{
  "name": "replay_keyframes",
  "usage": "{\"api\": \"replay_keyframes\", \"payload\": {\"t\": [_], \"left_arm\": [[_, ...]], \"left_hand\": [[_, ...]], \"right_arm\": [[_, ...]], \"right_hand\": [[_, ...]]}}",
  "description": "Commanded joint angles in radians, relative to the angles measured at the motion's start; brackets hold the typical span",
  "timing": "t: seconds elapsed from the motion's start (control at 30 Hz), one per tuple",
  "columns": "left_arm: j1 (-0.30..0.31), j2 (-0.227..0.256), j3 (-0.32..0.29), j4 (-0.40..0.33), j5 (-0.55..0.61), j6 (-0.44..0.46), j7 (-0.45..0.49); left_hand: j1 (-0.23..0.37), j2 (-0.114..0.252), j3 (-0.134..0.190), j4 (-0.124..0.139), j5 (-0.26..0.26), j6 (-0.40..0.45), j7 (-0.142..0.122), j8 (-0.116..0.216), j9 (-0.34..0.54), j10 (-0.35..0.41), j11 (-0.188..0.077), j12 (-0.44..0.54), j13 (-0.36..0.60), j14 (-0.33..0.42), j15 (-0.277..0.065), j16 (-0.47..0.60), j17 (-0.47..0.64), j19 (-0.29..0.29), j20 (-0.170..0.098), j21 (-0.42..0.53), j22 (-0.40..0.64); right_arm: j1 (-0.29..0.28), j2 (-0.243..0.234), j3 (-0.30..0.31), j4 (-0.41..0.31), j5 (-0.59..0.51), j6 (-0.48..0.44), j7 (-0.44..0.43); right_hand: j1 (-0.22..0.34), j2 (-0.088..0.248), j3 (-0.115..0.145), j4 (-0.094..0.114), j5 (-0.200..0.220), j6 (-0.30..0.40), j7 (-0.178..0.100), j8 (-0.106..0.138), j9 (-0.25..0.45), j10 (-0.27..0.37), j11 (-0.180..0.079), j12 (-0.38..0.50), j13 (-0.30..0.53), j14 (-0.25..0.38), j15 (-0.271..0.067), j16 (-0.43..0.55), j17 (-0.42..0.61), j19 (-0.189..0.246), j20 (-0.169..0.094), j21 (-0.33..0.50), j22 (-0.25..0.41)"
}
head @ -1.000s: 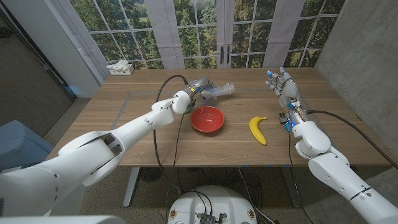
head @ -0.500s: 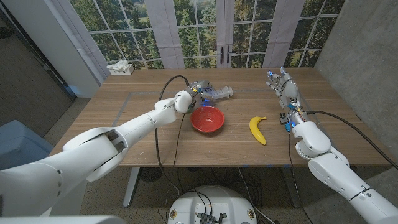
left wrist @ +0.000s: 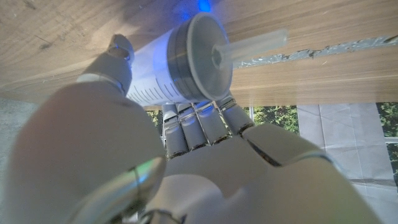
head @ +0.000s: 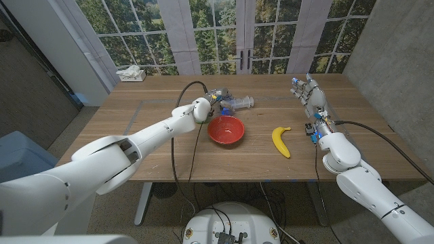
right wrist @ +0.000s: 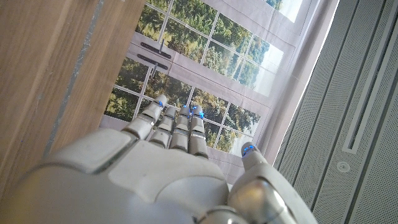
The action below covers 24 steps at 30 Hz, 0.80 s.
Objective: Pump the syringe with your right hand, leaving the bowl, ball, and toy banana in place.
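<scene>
Wooden table (head: 135,129) carries the syringe (head: 237,103) lying crosswise behind the red bowl (head: 226,129), gripped by the left hand (head: 215,99); the right hand (head: 308,93), fingers apart and empty, stands well off to its right

- The left arm reaches from the near left corner far across the table toward its middle, forearm stretched almost straight.
- The left hand (head: 215,99) sits at the end of that reach, fingers (left wrist: 205,124) curled around a syringe (left wrist: 177,65) and the thumb pressed on its other side, so the barrel is gripped.
- The right arm comes in from the near right corner, bent at the elbow, wrist raised over the table's right side.
- The right hand (head: 306,93) stands upright and holds nothing, fingers (right wrist: 177,134) extended side by side, thumb apart.
</scene>
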Motion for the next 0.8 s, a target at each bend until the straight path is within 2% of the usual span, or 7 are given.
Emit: {"api": "replay_keyframes", "payload": {"t": [0.03, 0.2, 0.23, 0.3, 0.47, 0.6, 0.8], "left_arm": [[0.009, 0.002, 0.007, -0.038, 0.012, 0.063, 0.035], [0.015, 0.009, 0.003, -0.049, 0.012, 0.067, 0.052], [0.016, 0.011, 0.002, -0.055, 0.012, 0.071, 0.049], [0.017, 0.016, 0.005, -0.059, 0.018, 0.069, 0.054], [0.018, 0.026, 0.002, -0.077, 0.015, 0.074, 0.040], [0.021, 0.034, -0.004, -0.092, 0.008, 0.078, 0.030], [0.038, 0.047, -0.028, -0.104, -0.011, 0.030, 0.059]], "left_hand": [[0.005, 0.095, 0.011, 0.018, 0.005, -0.048, -0.010, -0.002, -0.005, -0.056, 0.009, 0.001, 0.001, -0.084, -0.076, -0.003, 0.005, -0.046, -0.051, -0.034, 0.001], [-0.071, 0.064, -0.035, 0.017, 0.001, -0.219, -0.030, -0.015, -0.024, -0.214, 0.019, -0.009, -0.003, -0.267, -0.037, 0.000, 0.018, -0.157, -0.008, -0.104, 0.003], [-0.078, 0.055, -0.044, 0.014, 0.000, -0.233, -0.035, -0.011, -0.026, -0.239, 0.016, -0.011, -0.004, -0.291, -0.032, -0.001, 0.019, -0.160, -0.008, -0.109, 0.003], [-0.097, 0.049, -0.063, 0.016, 0.000, -0.292, -0.032, -0.012, -0.032, -0.306, 0.035, -0.011, -0.006, -0.351, -0.013, -0.001, 0.019, -0.190, 0.003, -0.132, 0.004], [-0.148, 0.022, -0.114, 0.018, -0.003, -0.425, -0.057, -0.010, -0.041, -0.473, 0.047, -0.010, -0.012, -0.487, 0.036, -0.003, 0.011, -0.254, 0.022, -0.192, 0.004], [-0.187, 0.014, -0.142, 0.024, -0.004, -0.493, -0.048, -0.007, -0.044, -0.571, 0.080, -0.008, -0.016, -0.570, 0.070, -0.006, 0.003, -0.307, 0.041, -0.237, 0.004], [-0.241, 0.026, -0.168, 0.031, -0.003, -0.642, -0.057, -0.012, -0.047, -0.719, 0.088, -0.008, -0.020, -0.694, 0.109, -0.009, -0.008, -0.383, 0.051, -0.310, 0.004]], "right_arm": [[0.010, 0.001, -0.002, 0.008, 0.005, 0.002, 0.007], [0.014, 0.002, -0.004, 0.010, 0.003, 0.001, 0.005], [0.016, 0.002, -0.005, 0.011, 0.003, 0.001, 0.007], [0.019, 0.003, -0.007, 0.013, 0.003, 0.001, 0.007], [0.027, 0.003, -0.011, 0.019, 0.003, 0.001, 0.012], [0.032, 0.002, -0.014, 0.020, 0.001, 0.000, 0.012], [0.040, 0.002, -0.018, 0.022, 0.001, -0.007, 0.012]], "right_hand": [[0.002, 0.047, -0.001, -0.005, 0.000, 0.002, 0.006, 0.002, 0.003, 0.003, 0.007, 0.007, 0.003, 0.004, 0.008, 0.000, 0.002, 0.007, 0.008, -0.003, 0.003], [0.002, 0.047, -0.001, -0.005, 0.000, 0.001, 0.007, 0.002, 0.004, 0.004, 0.008, 0.007, 0.003, 0.004, 0.011, 0.000, 0.002, 0.008, 0.010, -0.004, 0.003], [0.002, 0.047, -0.002, -0.006, 0.000, 0.001, 0.007, 0.002, 0.004, 0.003, 0.007, 0.006, 0.003, 0.004, 0.012, 0.000, 0.002, 0.008, 0.010, -0.004, 0.003], [0.002, 0.047, -0.002, -0.006, 0.000, 0.002, 0.008, 0.002, 0.004, 0.003, 0.006, 0.006, 0.003, 0.004, 0.011, 0.000, 0.002, 0.008, 0.010, -0.005, 0.003], [0.002, 0.047, -0.002, -0.006, 0.000, 0.002, 0.007, 0.002, 0.004, 0.003, 0.006, 0.006, 0.003, 0.004, 0.012, 0.000, 0.003, 0.008, 0.010, -0.005, 0.003], [0.002, 0.047, -0.003, -0.006, 0.000, 0.001, 0.008, 0.002, 0.004, 0.003, 0.007, 0.006, 0.003, 0.003, 0.012, -0.001, 0.003, 0.008, 0.011, -0.006, 0.003], [0.002, 0.046, -0.003, -0.007, 0.000, 0.001, 0.007, 0.002, 0.004, 0.002, 0.006, 0.006, 0.003, 0.004, 0.012, -0.001, 0.003, 0.009, 0.012, -0.007, 0.003]]}}
